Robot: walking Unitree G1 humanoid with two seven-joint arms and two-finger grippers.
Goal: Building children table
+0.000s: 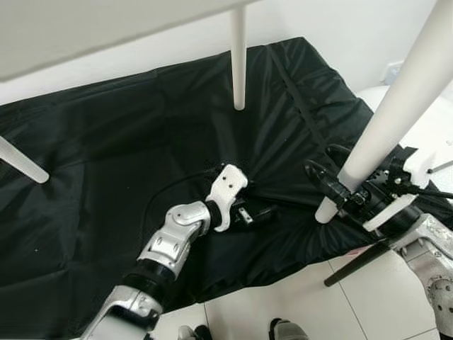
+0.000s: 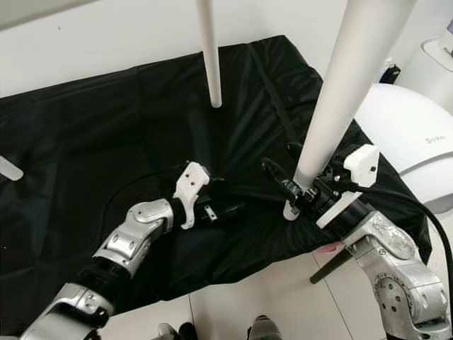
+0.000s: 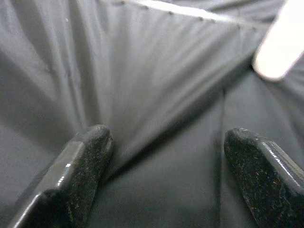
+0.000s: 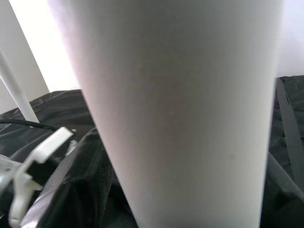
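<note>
Between the right gripper's [image 2: 294, 190] closed fingers, a white table leg [image 2: 333, 106], clamped near its foot, probably to steady the table. Left gripper [image 3: 164, 156] open, resting empty over black cloth [image 1: 106, 177].

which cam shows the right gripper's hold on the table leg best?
Right eye view: the right gripper clamps the white table leg near its foot, above the black sheet. Left eye view shows the same, partly cropped. Right wrist view gives just the leg's surface close up.

A wrinkled black sheet [image 1: 106, 142] covers a table top. White table legs [image 1: 238, 64] stand on it, and a black cable [image 1: 166, 193] lies across its middle. Pale floor tiles [image 1: 340, 297] show along its near edge.
</note>
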